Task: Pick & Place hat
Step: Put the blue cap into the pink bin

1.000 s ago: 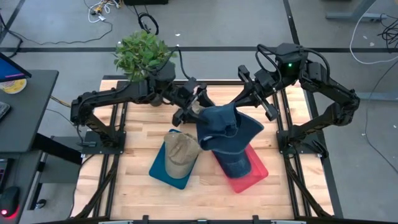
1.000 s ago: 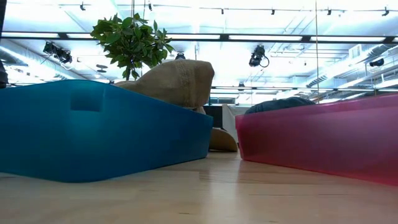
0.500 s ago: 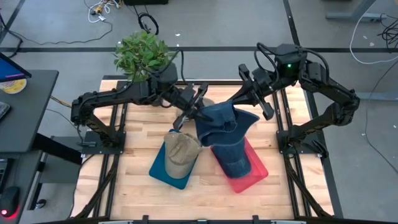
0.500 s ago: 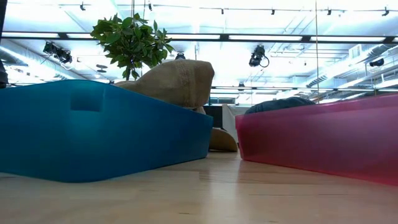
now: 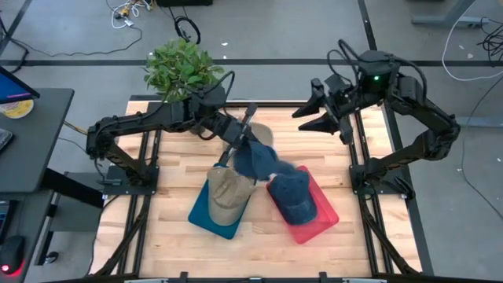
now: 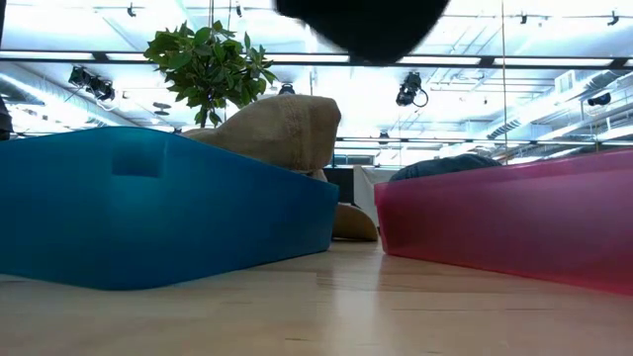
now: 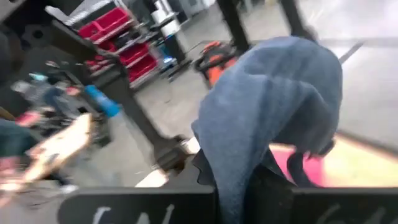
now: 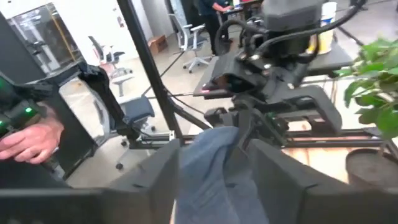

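Taking the red bin (image 5: 324,214) as the landmark: it sits on the wooden table (image 5: 173,177) with a dark blue cap (image 5: 295,196) lying inside it. Right beside it, on the plant side, is a blue bin (image 5: 206,214) with a tan cap (image 5: 228,194) sitting in it. In the low view both bins fill the front, with the tan cap poking well above the blue bin's wall and just the top of the dark blue cap showing over the red one.

A second blue hat (image 5: 253,159) hangs in the air just behind the red bin, over the gap between the two bins. The left gripper (image 5: 239,143) has it, fingers clamped on the fabric; in the left wrist view the cloth bulges up from between the fingers.

Further back from the red bin, the right gripper (image 5: 310,118) is up over the far edge of the table, fingers spread apart and holding nothing.

A potted plant (image 5: 179,69) stands at the far corner, diagonally across from the red bin. A person's hand (image 8: 28,138) shows at the edge of the right wrist view.

No readable labels or writing anywhere.
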